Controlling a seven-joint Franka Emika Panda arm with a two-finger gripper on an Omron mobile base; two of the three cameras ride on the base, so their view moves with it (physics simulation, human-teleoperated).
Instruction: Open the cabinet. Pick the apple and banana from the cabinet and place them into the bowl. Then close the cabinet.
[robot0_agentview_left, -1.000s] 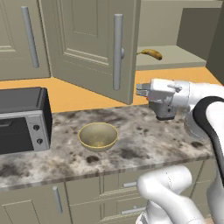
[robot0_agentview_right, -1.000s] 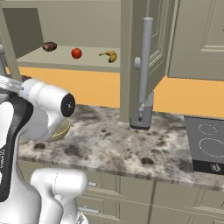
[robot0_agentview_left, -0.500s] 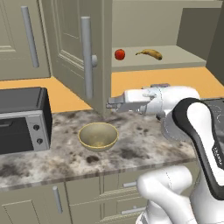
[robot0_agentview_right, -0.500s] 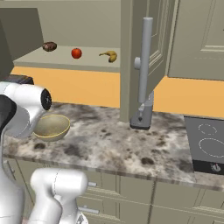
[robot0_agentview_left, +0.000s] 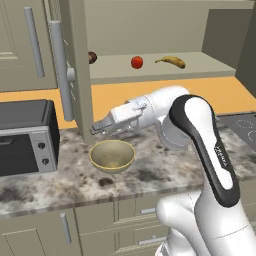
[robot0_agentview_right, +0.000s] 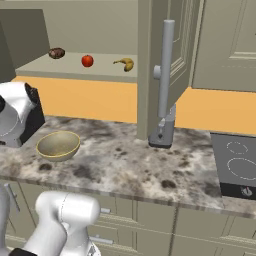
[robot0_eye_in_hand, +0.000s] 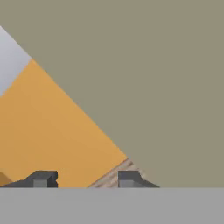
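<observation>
The white arm is reaching out level from the right of the left base view, its forearm stretching leftward above the bowl (robot0_agentview_left: 112, 156), with the gripper (robot0_agentview_left: 95, 130) pointing at the lower edge of the cabinet's left door (robot0_agentview_left: 75, 75). The gripper is sitting just above and behind the bowl's far rim, right up against the door's edge. In the hand view the two dark fingertips (robot0_eye_in_hand: 41, 179) are standing apart with a gap between them, nothing lying in that gap, and the olive door face looming close ahead; whether they are pressing on the door edge I cannot tell.

Compared with a second ago, the hand is now well to the left of where it was hanging, having swung across above the counter (robot0_agentview_left: 150, 175) toward the bowl, and its fingers are standing closer together than before. The left door is swung further open too, so the shelf behind it is showing more of its contents.

Counting what is lying on the open cabinet (robot0_agentview_right: 75, 30) shelf, above and behind the bowl: one apple (robot0_agentview_left: 137, 62), one banana (robot0_agentview_left: 171, 61) just to the apple's right, and one dark brown round object (robot0_agentview_left: 92, 57) to the apple's left, half hidden by the door in the left base view. One bowl is sitting empty on the counter below the shelf. Two cabinet doors are standing open, the right one (robot0_agentview_right: 165, 65) jutting out over the counter. One toaster oven (robot0_agentview_left: 25, 135) is standing left of the bowl.
</observation>
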